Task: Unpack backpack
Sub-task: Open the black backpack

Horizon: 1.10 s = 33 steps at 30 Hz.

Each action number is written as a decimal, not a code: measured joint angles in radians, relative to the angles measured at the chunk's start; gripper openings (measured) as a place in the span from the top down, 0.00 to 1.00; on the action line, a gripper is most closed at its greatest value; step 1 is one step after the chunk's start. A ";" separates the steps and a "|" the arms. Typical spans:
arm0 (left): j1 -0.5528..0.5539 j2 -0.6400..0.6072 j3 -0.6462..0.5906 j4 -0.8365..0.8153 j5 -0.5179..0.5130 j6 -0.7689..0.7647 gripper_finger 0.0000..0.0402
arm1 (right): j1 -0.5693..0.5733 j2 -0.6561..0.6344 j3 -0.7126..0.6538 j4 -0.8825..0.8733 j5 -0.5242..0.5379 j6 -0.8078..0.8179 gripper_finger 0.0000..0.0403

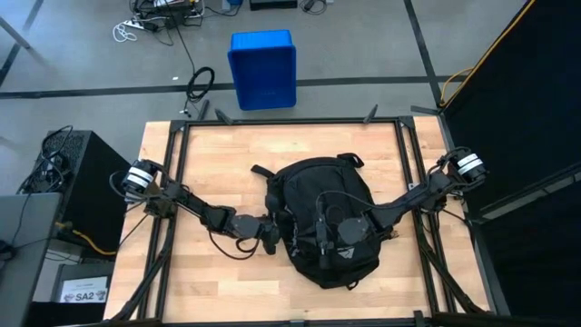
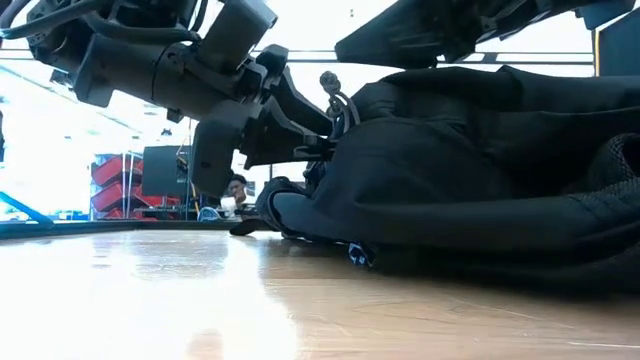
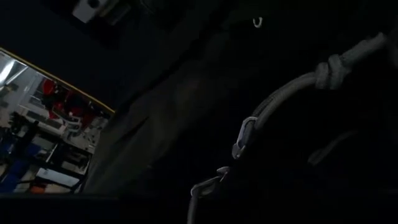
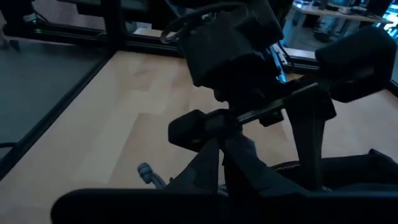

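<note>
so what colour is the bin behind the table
Blue bin, on the floor; clearest in the high view.

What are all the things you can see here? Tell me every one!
backpack: one, black, lying in the middle of the table
table: one, light wood with a black frame, under the backpack
bin: one, blue plastic, on the floor beyond the table's far edge
cables: a tangle, black and white, on the floor beyond the bin
cabinet: one, black, left of the table
left tool: one, dark, at the backpack's left side, fingers hidden
right tool: one, dark, shut, just above the backpack
</note>
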 joint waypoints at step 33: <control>0.000 0.000 0.002 -0.011 0.152 -0.188 0.99 | 0.069 -0.001 0.064 -0.220 0.318 -0.278 0.65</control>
